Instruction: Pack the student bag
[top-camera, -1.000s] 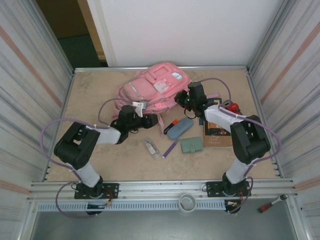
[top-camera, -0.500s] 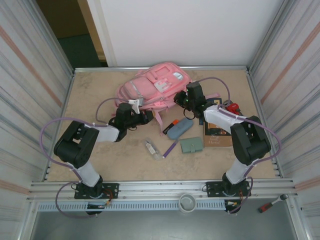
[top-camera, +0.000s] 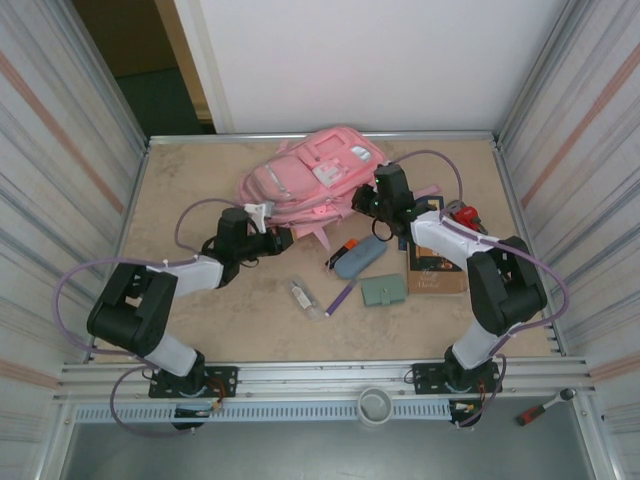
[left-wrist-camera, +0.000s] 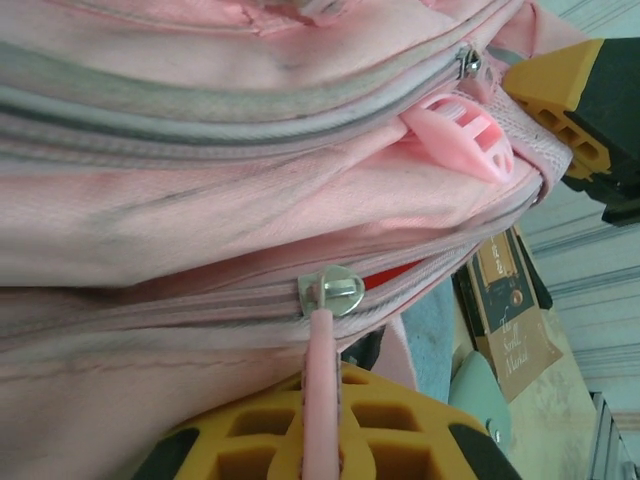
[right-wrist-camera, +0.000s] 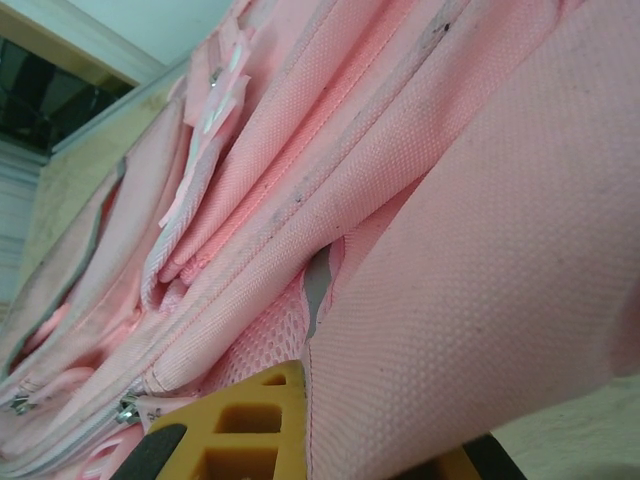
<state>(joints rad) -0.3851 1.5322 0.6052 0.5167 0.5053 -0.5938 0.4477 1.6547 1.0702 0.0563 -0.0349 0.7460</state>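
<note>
Pink bag lies at the counter's far side. Left end effector clamps a zip pull; right end effector pinches bag fabric. The thin pull could slip free, or the bag could drag instead of unzipping.

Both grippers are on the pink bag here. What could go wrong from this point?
1. The left gripper pinches just the thin pink zipper pull; it could slip out before the slider moves.
2. The right gripper grips a fold of the student bag; if that slips, the whole bag may drag toward the left arm instead of the zip running.
</note>
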